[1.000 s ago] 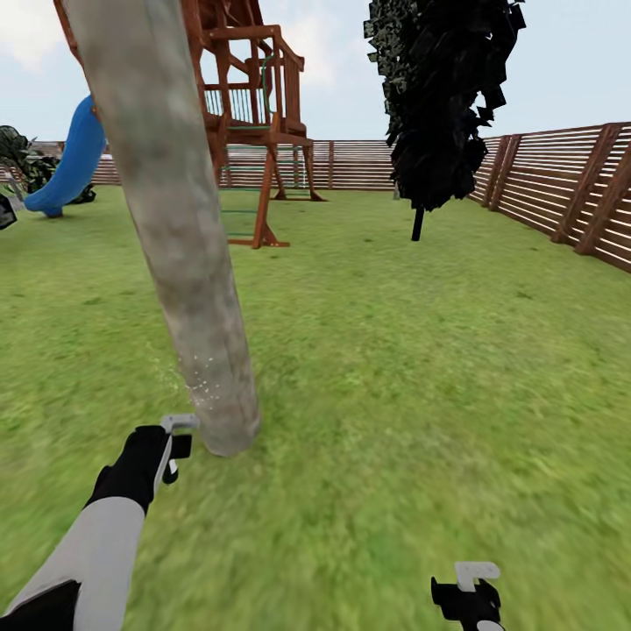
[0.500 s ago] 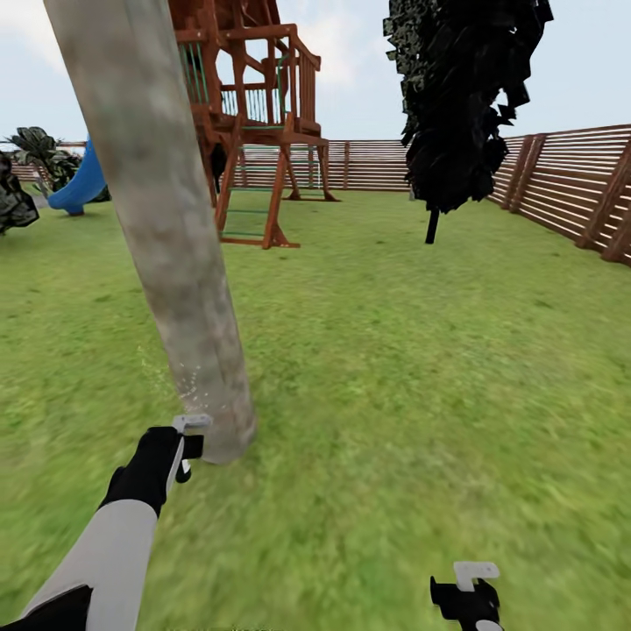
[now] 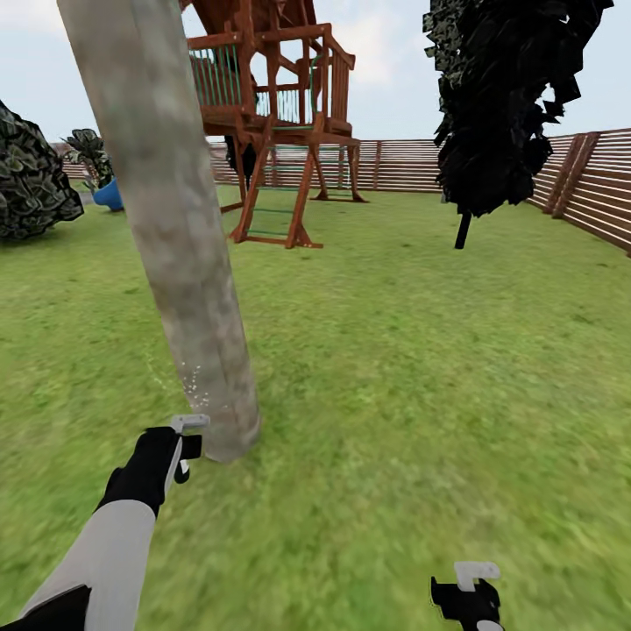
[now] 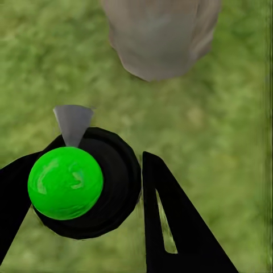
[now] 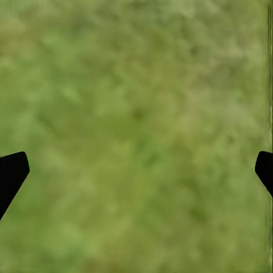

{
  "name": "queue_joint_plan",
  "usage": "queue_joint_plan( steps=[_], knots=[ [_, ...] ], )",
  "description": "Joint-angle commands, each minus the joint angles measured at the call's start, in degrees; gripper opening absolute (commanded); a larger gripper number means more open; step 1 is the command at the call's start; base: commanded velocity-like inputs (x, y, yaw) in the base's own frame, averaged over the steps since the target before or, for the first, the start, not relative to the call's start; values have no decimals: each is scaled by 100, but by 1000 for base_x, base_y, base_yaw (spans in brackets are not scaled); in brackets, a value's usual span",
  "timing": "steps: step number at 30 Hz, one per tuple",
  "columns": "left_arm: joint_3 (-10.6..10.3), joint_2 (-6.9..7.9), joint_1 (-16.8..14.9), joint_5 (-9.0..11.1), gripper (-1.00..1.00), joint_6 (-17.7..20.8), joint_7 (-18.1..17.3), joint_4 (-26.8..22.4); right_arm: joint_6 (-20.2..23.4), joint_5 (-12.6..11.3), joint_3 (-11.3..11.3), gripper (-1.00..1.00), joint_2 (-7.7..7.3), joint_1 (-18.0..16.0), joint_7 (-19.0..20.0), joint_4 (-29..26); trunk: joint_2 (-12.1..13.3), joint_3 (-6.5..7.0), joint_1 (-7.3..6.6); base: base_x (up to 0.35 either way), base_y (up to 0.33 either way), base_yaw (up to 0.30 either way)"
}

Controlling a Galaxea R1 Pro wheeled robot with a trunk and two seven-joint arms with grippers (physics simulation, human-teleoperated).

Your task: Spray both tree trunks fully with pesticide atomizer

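A thick pale beige-grey mottled tree trunk (image 3: 188,289) rises from the lawn in the head view, leaning a little to the left. Fine pale spray specks (image 3: 188,379) dot its lower part. My left gripper (image 3: 180,443) hovers just left of the trunk's base, shut on the pesticide atomizer. In the left wrist view the atomizer (image 4: 74,182) is a round black body with a bright green top and a grey nozzle aimed at the trunk's foot (image 4: 159,34). My right gripper (image 3: 469,592) hangs low over the grass (image 5: 136,114), open and holding nothing.
A brown wooden play tower (image 3: 280,131) stands behind the trunk. To its right is a black cone-shaped tree (image 3: 508,96), with the slatted fence (image 3: 605,188) beyond. A dark bush (image 3: 31,180) and a bit of blue slide (image 3: 109,194) sit far left. Lawn lies all around.
The whole view has shifted, so the camera has moved: the play tower and black tree slid right and a bush came in at the left. Both arms keep their poses.
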Motion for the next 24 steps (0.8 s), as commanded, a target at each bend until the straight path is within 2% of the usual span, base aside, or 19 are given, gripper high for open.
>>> queue_joint_plan(
  steps=[1, 5, 18, 24],
  knots=[
    [28, -8, -3, -45, -100, 21, -30, -11, -11, -16, 44, 100, -3, -3, -24, 6, -2, -5, 1, 184, -230, 3],
    [27, -13, -4, -57, -100, 21, -29, -11, -6, -16, 40, 100, -5, -3, -24, 4, -2, -5, 1, 138, -245, 1],
    [33, -14, 1, -71, -100, 22, -29, -11, 6, -14, 49, 100, 11, -3, -24, 2, -2, -5, 1, 5, -276, 1],
    [53, 4, 1, -63, -100, 28, -29, -11, 6, -9, 49, 100, 21, -3, -24, 3, -2, -5, 1, 22, -278, 210]
  ],
)
